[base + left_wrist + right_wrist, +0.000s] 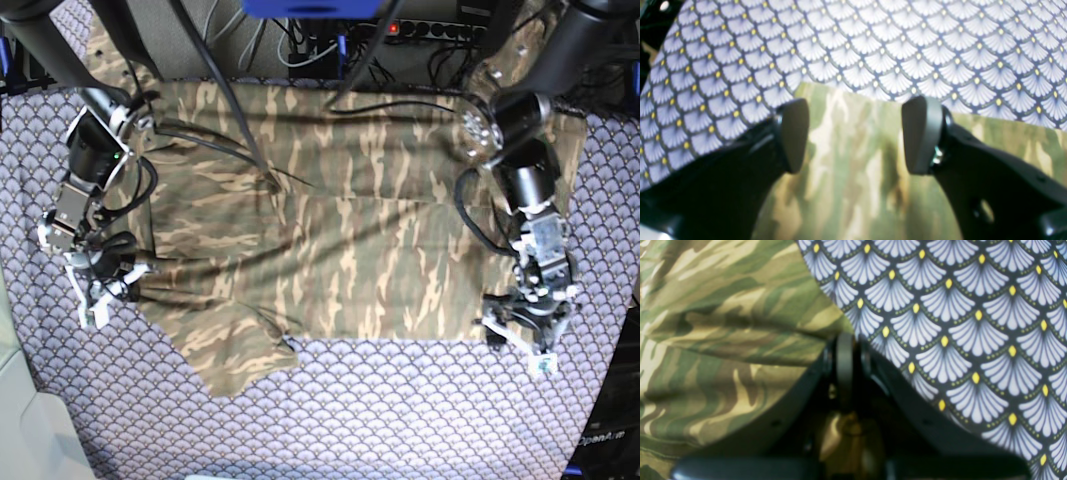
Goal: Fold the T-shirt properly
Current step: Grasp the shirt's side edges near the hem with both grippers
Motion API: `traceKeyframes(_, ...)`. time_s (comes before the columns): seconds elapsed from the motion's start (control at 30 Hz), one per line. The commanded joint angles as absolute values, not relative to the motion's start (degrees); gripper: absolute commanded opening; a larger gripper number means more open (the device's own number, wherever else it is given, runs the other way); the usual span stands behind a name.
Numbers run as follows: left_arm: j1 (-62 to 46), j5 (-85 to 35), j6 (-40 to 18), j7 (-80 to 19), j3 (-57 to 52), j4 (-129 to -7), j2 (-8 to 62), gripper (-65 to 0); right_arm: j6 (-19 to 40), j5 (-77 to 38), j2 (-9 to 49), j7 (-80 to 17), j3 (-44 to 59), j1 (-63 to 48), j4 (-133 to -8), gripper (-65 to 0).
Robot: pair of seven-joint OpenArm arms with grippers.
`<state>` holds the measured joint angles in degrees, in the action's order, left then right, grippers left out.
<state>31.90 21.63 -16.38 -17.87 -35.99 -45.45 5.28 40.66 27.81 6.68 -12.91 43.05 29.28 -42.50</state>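
Left gripper (855, 135) stands wide open over the hem of the T-shirt (330, 250); I see the right gripper (844, 370) closed, pinching a fold of its edge. 1 shirt lies spread on the patterned table cloth (400, 410), between the 2 arms. I judge it light, soft and limp, so I would take it at corners or hem.
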Motion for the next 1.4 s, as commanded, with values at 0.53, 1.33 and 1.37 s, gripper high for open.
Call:
traceKeyframes(0.53,39.16,21.49,-15.43,-2.95,-36.09,-25.19,12.0,-22.4,40.0,29.05,7.6,-14.73,43.03,29.32,-43.12,-65.0)
traceKeyframes(1.33,41.8,21.58,-9.8,6.2,-36.0,-12.53,13.58,-22.3,40.0,29.14,7.6,-14.73,40.92,27.91,-43.21,-65.0)
traceKeyframes(1.37,41.8,21.58,-9.71,6.2,-36.0,-12.53,13.58,-22.3,40.0,29.14,7.6,-14.73,40.48,27.91,-43.21,-65.0)
